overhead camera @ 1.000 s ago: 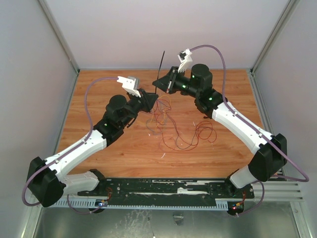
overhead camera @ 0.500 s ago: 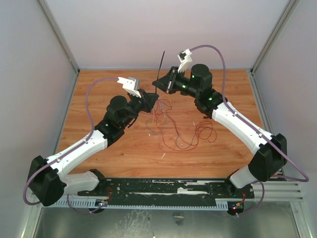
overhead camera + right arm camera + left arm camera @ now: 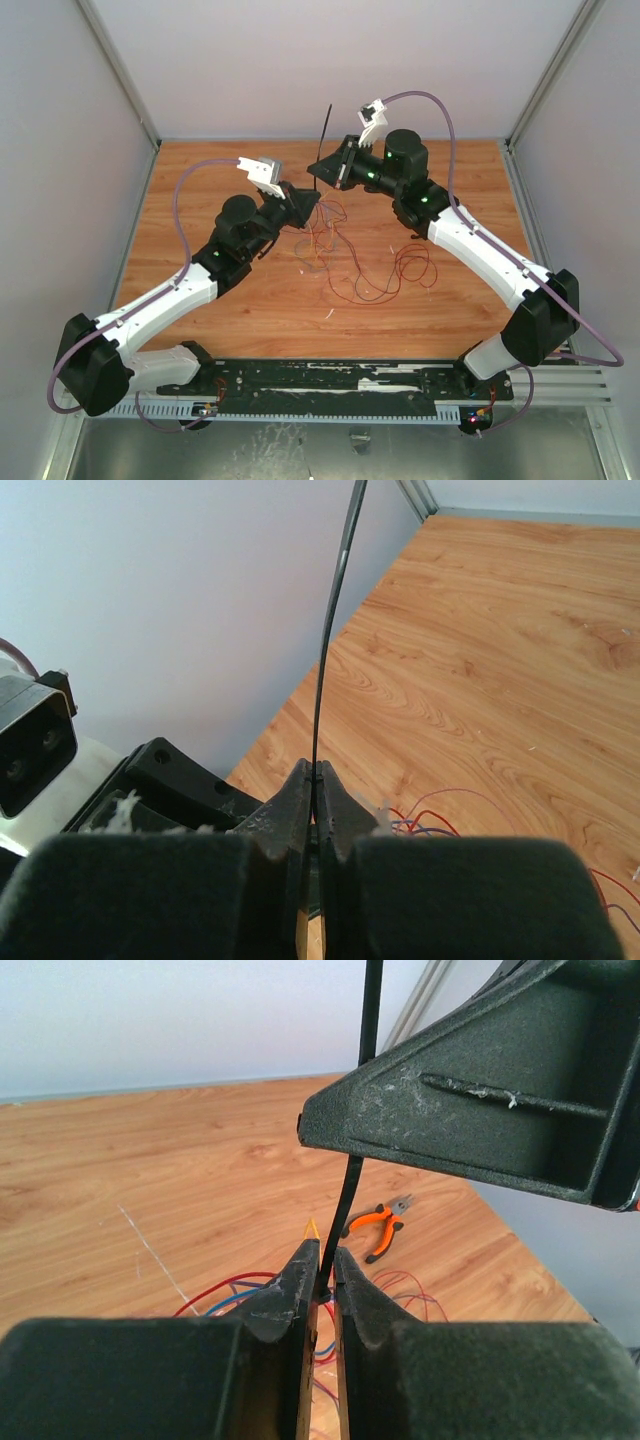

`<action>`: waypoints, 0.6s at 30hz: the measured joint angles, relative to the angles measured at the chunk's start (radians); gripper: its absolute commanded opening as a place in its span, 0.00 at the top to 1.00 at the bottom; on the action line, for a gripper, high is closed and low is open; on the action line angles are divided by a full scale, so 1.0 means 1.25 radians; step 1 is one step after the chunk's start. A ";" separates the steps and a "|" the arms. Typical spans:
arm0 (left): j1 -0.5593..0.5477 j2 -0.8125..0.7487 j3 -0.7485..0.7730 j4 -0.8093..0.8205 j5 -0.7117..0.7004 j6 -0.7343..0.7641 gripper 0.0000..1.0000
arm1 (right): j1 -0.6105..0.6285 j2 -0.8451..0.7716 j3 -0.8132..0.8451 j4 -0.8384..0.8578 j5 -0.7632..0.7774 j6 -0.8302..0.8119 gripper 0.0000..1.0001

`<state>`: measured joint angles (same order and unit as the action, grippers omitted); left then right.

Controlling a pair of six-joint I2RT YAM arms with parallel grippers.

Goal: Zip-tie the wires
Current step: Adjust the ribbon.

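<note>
zip tie (image 3: 324, 660) seemingly in end effector (image 3: 314, 772)

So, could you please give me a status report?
Right end effector shut on zip tie. Left end effector straddles it below, contact unclear. Wires lie underneath.

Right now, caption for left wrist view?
Upright zip tie between fingertips of the left gripper; wires and orange pliers beyond.

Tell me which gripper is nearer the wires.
Left. The left gripper hangs at the far edge of the wires, jaws on the zip tie at its lower end; the right gripper grips it higher up, farther away.
</note>
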<state>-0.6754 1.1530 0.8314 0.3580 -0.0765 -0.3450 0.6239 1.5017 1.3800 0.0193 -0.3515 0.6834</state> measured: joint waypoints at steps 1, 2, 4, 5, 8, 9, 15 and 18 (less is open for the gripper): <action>0.000 0.000 -0.001 0.001 0.000 0.000 0.85 | 0.000 0.000 0.000 0.000 0.000 0.000 1.00; 0.000 0.000 -0.002 0.002 0.000 0.000 0.85 | 0.000 0.000 0.000 0.000 0.000 0.000 1.00; 0.000 0.000 -0.007 0.004 0.000 0.000 0.85 | 0.000 0.000 0.000 0.000 0.001 0.000 1.00; 0.000 0.000 -0.008 0.004 0.000 0.000 0.85 | 0.000 0.000 0.000 0.000 0.003 0.000 1.00; 0.000 0.002 -0.013 0.006 0.001 0.000 0.85 | 0.000 0.000 0.002 -0.001 0.006 0.000 1.00; 0.000 0.002 -0.015 0.009 0.002 0.000 0.85 | 0.000 0.000 0.002 -0.002 0.006 -0.001 1.00; 0.000 0.003 -0.022 0.019 0.004 0.000 0.90 | 0.000 0.000 0.003 -0.011 0.006 -0.003 1.00; 0.000 0.004 -0.022 0.026 0.007 0.000 0.91 | 0.000 0.000 0.012 -0.020 0.006 -0.004 1.00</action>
<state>-0.6754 1.1580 0.8036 0.3901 -0.0681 -0.3454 0.6239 1.5021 1.3952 -0.0059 -0.3435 0.6781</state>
